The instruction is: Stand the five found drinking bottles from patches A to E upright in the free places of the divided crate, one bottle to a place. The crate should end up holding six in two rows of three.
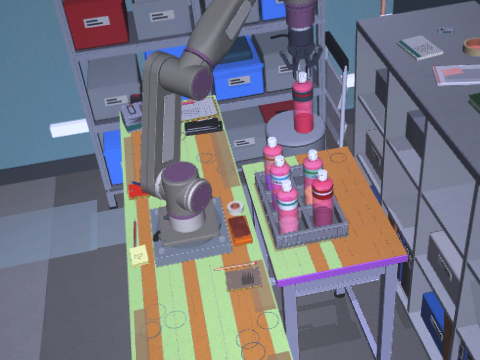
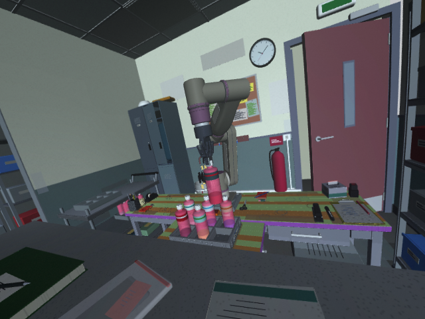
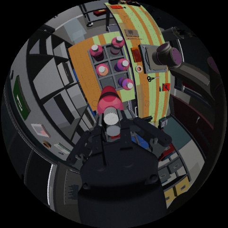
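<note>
My gripper (image 1: 302, 70) (image 2: 206, 160) (image 3: 111, 123) hangs high above the far end of the small table, closed on the white cap of a pink bottle with a dark red band (image 1: 302, 106) (image 2: 213, 184) (image 3: 109, 100), which hangs upright below it. The grey divided crate (image 1: 301, 209) (image 2: 206, 234) (image 3: 110, 66) sits on the small table below and nearer the camera. Several pink bottles stand upright in it (image 1: 287, 206) (image 1: 322, 196). One compartment (image 3: 106, 82) shows empty in the wrist camera. The bottle (image 1: 272, 155) at the crate's far corner stands inside it.
The crate's walls and standing bottle tops lie below the hanging bottle. A round grey drum (image 1: 295, 134) stands behind the small table. Shelving (image 1: 425, 150) rises to the right. The long bench (image 1: 200, 240) carries the arm's base, a tape roll (image 1: 235, 206) and an orange block (image 1: 240, 230).
</note>
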